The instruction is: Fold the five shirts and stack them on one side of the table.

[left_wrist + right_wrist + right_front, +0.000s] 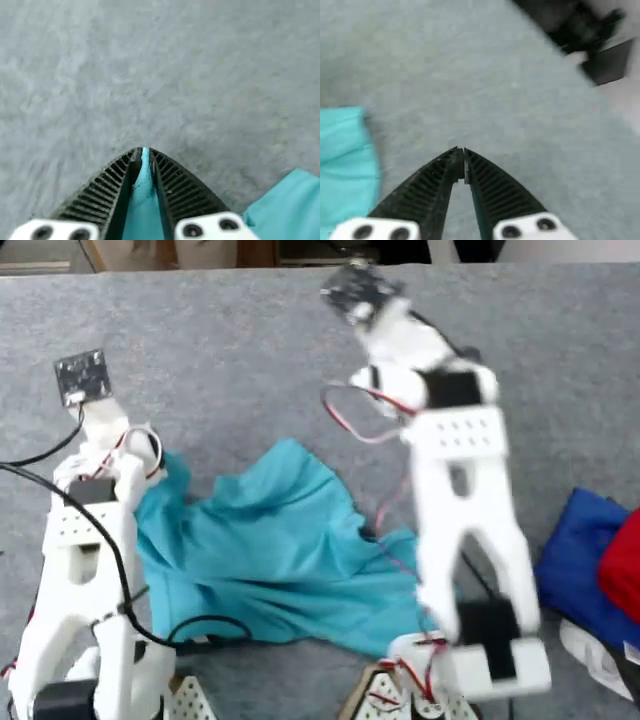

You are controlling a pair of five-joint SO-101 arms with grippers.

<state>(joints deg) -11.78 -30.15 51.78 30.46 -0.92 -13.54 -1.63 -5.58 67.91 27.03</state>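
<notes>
The teal shirt (270,550) lies rumpled and unfolded on the grey table (230,350), a little toward 6 o'clock from the middle, its bulk spreading from 9 o'clock to 5 o'clock. At the 4 o'clock edge a blue shirt (580,560) sits with a red shirt (622,570) on top of it, well apart from the teal one. Something white shows just beneath them, too little to tell what.

The left gripper (144,150) is at the shirt's 9 o'clock edge. Its jaws are closed tight on a fold of the teal shirt, and the cloth fills the slit between them right up to the tips. More of the shirt lies on the table just beside it.

The right gripper (460,150) is above bare table toward 12 o'clock, past the shirt's far edge. Its jaws are drawn together with the tips touching and nothing between them. The teal shirt lies off to one side of it, apart from the jaws.
</notes>
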